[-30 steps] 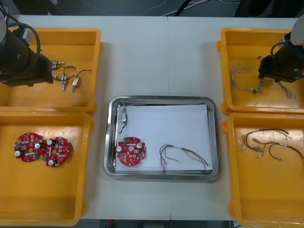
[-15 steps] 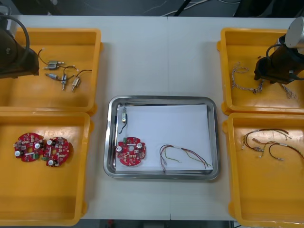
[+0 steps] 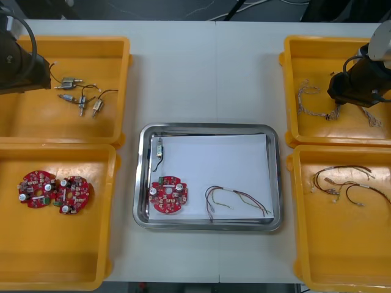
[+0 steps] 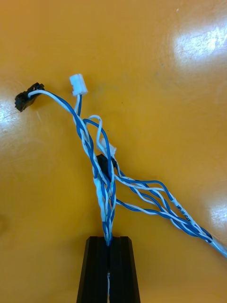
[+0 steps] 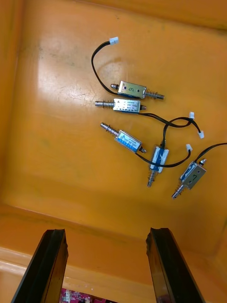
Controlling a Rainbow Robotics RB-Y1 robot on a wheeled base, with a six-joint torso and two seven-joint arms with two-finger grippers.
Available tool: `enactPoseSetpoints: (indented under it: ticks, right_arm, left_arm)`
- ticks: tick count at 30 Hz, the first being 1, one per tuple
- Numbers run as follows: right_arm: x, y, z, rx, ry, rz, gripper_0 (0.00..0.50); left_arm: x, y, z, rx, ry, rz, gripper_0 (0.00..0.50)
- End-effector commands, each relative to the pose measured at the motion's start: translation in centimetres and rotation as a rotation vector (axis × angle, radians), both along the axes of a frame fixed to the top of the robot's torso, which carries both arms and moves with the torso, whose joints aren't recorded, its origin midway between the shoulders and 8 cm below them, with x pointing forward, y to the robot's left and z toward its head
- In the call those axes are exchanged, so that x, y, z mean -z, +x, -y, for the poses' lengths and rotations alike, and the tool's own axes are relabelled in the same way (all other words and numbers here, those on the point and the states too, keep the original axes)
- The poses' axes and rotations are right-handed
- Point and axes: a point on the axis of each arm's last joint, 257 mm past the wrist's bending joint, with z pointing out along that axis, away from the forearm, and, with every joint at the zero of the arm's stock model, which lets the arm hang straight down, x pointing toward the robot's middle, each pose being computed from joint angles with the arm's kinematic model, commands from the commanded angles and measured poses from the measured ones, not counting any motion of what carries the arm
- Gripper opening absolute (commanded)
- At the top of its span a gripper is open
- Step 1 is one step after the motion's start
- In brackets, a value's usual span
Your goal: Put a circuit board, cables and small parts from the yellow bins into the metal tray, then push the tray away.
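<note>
My right gripper (image 4: pixel 109 242) is shut on a strand of the twisted blue and white cable (image 4: pixel 106 187), which lies on the floor of the far right yellow bin (image 3: pixel 292 79). In the front view the right gripper (image 3: pixel 342 97) stands over that cable bundle (image 3: pixel 314 101). My left gripper (image 5: pixel 106 232) hangs open above the far left bin (image 3: pixel 119 55), back from several small metal parts (image 5: pixel 130 104). The metal tray (image 3: pixel 208 129) holds a red circuit board (image 3: pixel 168 195), a small metal part (image 3: pixel 159 148) and a red and yellow cable (image 3: pixel 235 200).
The near left bin (image 3: pixel 61 268) holds two red circuit boards (image 3: pixel 55 192). The near right bin (image 3: pixel 342 256) holds loose cables (image 3: pixel 345 182). Bare table lies beyond the tray's far edge, between the two far bins.
My right gripper has shut on the blue and white cable. The left arm has drawn back to the left, away from the small metal parts.
</note>
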Motion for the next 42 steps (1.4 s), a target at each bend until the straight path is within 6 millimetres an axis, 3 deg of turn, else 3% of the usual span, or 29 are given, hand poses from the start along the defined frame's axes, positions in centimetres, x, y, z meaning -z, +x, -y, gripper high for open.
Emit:
enactPoseSetpoints:
  ticks: [1,7,12,25,33,42]
  right_arm:
    - [-1.9,1.2,-0.7,0.012,0.026,0.047,0.0]
    - [-3.7,0.9,-0.2,0.01,0.025,0.045,0.0]
    - [-6.6,0.3,0.0,-0.002,0.011,0.043,0.0]
    - [-11.9,-1.0,0.7,-0.012,0.009,0.068,0.0]
    - [-14.8,-3.5,1.4,-0.018,-0.002,0.036,0.0]
    - [-16.5,-6.3,1.2,-0.069,-0.046,-0.023,0.0]
  left_arm:
    - [-4.2,1.3,-0.3,0.03,0.013,0.09,0.5]
    - [-4.2,1.9,-0.8,0.015,0.009,0.103,0.5]
    - [-4.0,3.2,-1.0,0.001,-0.012,0.114,0.5]
    - [-3.0,5.9,-1.1,-0.13,-0.086,0.149,0.5]
    - [-2.0,7.0,-0.7,-0.3,-0.189,0.183,0.5]
    - [0.2,6.7,-1.2,-0.499,-0.267,0.181,0.5]
